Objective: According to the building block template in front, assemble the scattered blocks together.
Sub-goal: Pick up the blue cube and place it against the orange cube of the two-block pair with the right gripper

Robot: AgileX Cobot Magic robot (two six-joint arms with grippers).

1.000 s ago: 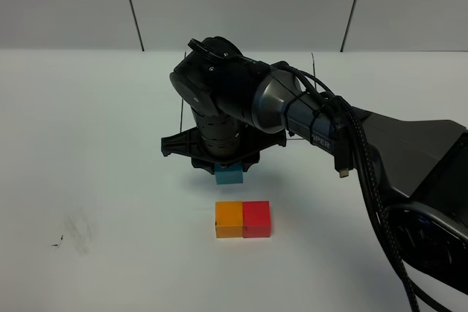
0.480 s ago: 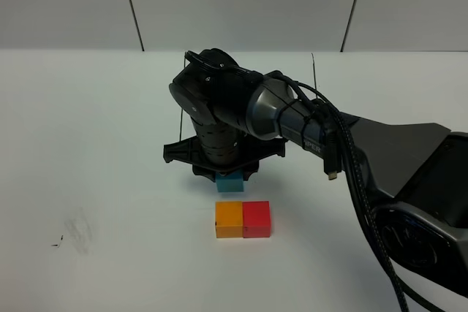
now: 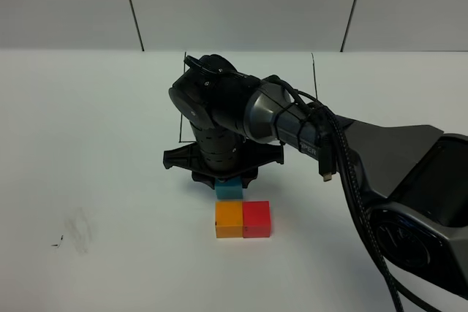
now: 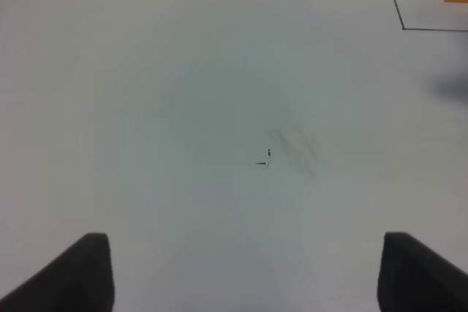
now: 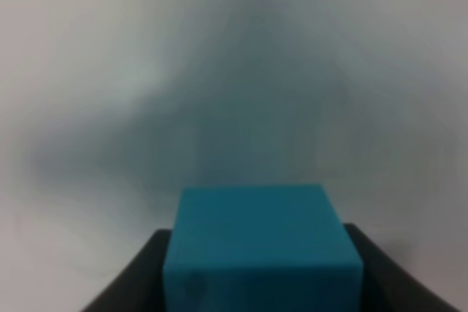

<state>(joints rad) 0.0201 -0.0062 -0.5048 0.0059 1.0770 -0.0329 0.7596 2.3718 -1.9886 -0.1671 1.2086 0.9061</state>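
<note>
Blue block [image 5: 262, 250] in right pincer [image 3: 228, 180], legible letters "PER" on the right arm.

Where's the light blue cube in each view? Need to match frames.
Exterior high: the small light blue cube sits centre, just under the right arm's wrist, right behind the orange cube.
Left wrist: not in it; only bare table, a corner of the drawn black outline and, inside it, bits of another blue block and an orange one.
Right wrist: fills the bottom centre, between the jaws.
Shared landmark: the white table.
</note>
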